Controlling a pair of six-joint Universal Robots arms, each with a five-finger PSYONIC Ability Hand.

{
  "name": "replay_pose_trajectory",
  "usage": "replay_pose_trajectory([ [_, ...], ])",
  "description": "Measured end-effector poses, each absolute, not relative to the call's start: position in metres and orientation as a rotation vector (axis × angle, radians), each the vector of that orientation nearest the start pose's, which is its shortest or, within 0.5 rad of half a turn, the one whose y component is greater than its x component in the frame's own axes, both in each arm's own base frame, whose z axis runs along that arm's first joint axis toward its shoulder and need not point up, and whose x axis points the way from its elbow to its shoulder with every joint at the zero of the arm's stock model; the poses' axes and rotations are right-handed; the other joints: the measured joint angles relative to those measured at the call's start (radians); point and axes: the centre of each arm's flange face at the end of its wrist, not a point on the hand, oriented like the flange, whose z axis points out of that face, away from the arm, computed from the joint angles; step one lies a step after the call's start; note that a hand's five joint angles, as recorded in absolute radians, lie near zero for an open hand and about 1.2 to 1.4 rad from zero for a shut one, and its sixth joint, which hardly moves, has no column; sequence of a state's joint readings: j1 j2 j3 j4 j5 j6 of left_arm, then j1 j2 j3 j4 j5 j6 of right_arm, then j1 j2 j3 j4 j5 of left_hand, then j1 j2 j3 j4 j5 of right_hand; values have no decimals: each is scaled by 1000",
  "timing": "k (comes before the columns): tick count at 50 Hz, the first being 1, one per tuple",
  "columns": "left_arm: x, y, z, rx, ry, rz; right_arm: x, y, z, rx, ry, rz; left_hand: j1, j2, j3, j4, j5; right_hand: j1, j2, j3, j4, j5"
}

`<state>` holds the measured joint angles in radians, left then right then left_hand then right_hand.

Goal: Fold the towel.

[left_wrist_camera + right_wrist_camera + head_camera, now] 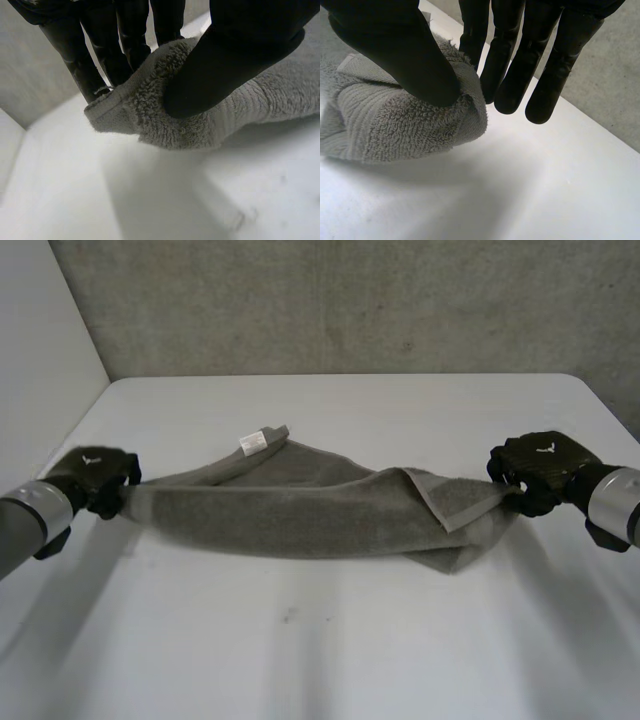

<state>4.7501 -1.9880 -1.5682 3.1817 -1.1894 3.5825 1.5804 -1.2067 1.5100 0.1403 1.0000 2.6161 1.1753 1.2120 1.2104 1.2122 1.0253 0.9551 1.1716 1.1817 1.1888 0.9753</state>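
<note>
If anything goes sideways from here, my money's on the grips. Starting on the near side of the towel (300, 510), there's bare white surface (320, 640) with nothing to snag on. Then the towel itself, strung out long between the two hands and looking more like a bunched rope than a flat sheet. At its left end the left hand (95, 478) has it pinched, thumb pressing the terry against the fingers, and the bite sits right at the edge of the cloth. At its right end the right hand (540, 472) does the same: the thumb clamps a wad of cloth against the nearest finger while the other fingers hang straight beside it. Both ends look lifted just off the surface. The middle sags, and I can't tell whether it touches.

What could go wrong, as I see it: both pinches are shallow, so a harder pull apart could slide an end out, and then the whole thing drops in a heap. There's also a flap turned over near the right end, and the long edges are rolled in. Folded as is, it'd likely come out lumpy and crooked. A dragging middle could skew it further.

On the far side of the towel, toward the left end, a small white tag (253, 442) sticks up from the hem. It's too small to read, and there's no brand I can make out. Beyond that is just a plain grey wall (350, 300).
</note>
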Motion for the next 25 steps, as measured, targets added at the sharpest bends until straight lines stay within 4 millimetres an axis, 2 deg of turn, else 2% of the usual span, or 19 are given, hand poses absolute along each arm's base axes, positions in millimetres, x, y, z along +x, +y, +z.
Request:
replay_pose_trajectory([
  [2,-153,-341,195,854,2422,-1867,183,-319,211,-1087,2205,-1632,0,1,2,0,3,0,0,0,0,0],
  [3,-153,-341,195,854,2422,-1867,183,-319,211,-1087,2205,-1632,0,1,2,0,3,0,0,0,0,0],
  [5,-154,-326,225,857,2355,-1924,178,-311,229,-1168,2252,-1566,0,1,3,1,4,0,0,0,0,0],
  [9,-155,-303,252,867,2353,-1919,168,-301,244,-1270,2313,-1449,0,2,4,3,4,0,0,0,0,0],
  [11,-156,-291,259,879,2388,-1880,164,-295,249,-1316,2328,-1393,0,3,4,4,5,0,0,0,0,0],
  [16,-159,-265,260,981,2491,-1709,159,-281,255,-1427,2347,-1248,0,3,4,5,6,0,0,0,0,0],
  [18,-161,-263,256,1026,2501,-1663,159,-279,254,-1440,2348,-1225,0,3,4,5,6,0,0,0,0,0],
  [21,-164,-267,245,1103,2504,-1599,160,-280,248,-1456,2350,-1191,0,3,4,5,7,0,0,0,0,0],
  [25,-172,-285,233,1178,2480,-1575,164,-291,242,-1479,2342,-1194,0,3,4,5,7,0,0,0,0,1],
])
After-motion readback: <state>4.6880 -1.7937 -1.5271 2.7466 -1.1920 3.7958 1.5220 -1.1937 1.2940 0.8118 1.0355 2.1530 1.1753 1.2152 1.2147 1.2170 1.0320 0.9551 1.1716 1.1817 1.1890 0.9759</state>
